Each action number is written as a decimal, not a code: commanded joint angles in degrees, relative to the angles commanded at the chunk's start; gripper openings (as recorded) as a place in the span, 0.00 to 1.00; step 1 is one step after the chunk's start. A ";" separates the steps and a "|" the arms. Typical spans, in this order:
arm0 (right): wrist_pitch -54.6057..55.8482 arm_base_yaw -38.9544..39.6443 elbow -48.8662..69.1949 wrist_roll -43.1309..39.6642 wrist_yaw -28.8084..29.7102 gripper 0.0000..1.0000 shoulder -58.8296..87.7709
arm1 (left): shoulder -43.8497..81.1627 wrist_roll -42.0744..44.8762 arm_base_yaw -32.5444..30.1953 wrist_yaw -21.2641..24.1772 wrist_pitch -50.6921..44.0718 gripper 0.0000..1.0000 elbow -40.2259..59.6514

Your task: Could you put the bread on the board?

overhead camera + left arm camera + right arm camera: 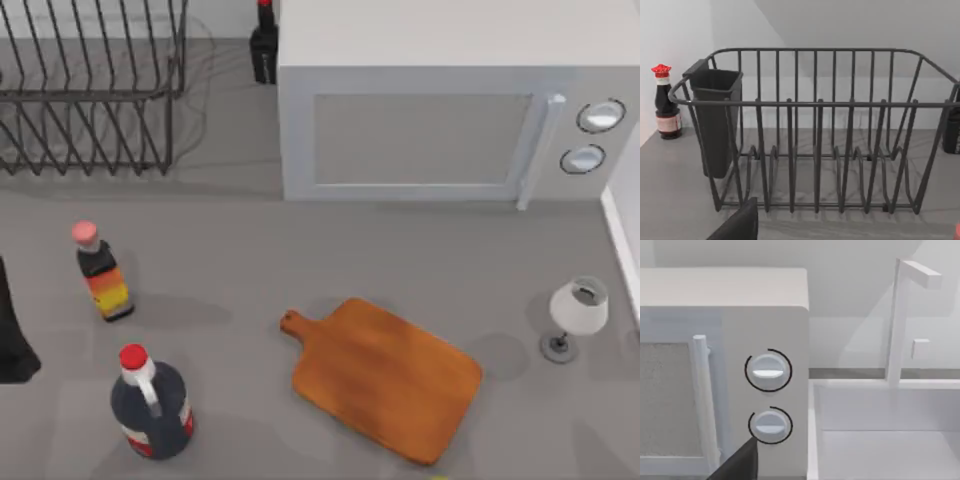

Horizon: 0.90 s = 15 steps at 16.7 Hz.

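Observation:
The board (pixel 385 378), an orange-brown wooden slab with a short knob handle at its back-left corner, lies flat near the table's front, right of centre, with nothing on it. The bread is out of view. My left arm (pixel 12 340) is a dark shape at the table's left edge, well left of the board. A dark part of my left gripper (pixel 737 225) shows low in the left wrist view, facing the dish rack (pixel 815 150). A dark part of my right gripper (pixel 737 462) shows low in the right wrist view, facing the microwave's dials (pixel 769 371).
A wire dish rack (pixel 90 90) stands back left and a white microwave (pixel 440 120) back centre-right. A small bottle with an orange-yellow label (pixel 102 275) and a larger dark red-capped bottle (pixel 150 405) stand left of the board. A small white lamp (pixel 575 315) stands right.

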 joint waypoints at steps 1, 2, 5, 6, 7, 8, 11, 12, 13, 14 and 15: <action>0.00 0.00 0.00 0.00 0.00 1.00 0.00 | 0.00 0.00 0.00 0.00 0.00 1.00 0.00; 0.00 0.00 0.00 0.00 0.00 1.00 0.00 | 0.00 0.00 0.00 0.00 0.00 1.00 0.00; 0.00 0.00 0.00 0.00 0.00 1.00 0.00 | 3.50 0.15 0.40 0.24 -1.96 1.00 2.92; 0.00 0.00 0.00 0.00 0.00 1.00 0.00 | 5.85 0.34 0.80 0.26 -3.39 1.00 4.84; 0.00 0.00 0.00 0.00 0.00 1.00 0.00 | 8.79 0.59 1.32 0.24 -5.16 1.00 7.10; 0.00 0.00 0.00 0.00 0.00 1.00 0.00 | 12.31 0.87 1.92 0.22 -7.19 1.00 9.61; 0.00 0.00 0.00 0.00 0.00 1.00 0.00 | 26.17 1.86 4.08 0.17 -14.46 1.00 18.46; 0.00 0.00 0.00 0.00 0.00 1.00 0.00 | 31.63 2.21 4.91 0.15 -17.19 1.00 21.73; 0.00 0.00 0.00 0.00 0.00 1.00 0.00 | 36.99 2.59 5.75 0.13 -20.00 1.00 25.11; 0.00 0.00 0.00 0.00 0.00 1.00 0.00 | 42.10 3.04 6.55 0.12 -22.84 1.00 28.58; 0.00 0.00 0.00 0.00 0.00 1.00 0.00 | 47.19 3.59 7.30 0.10 -25.65 1.00 32.13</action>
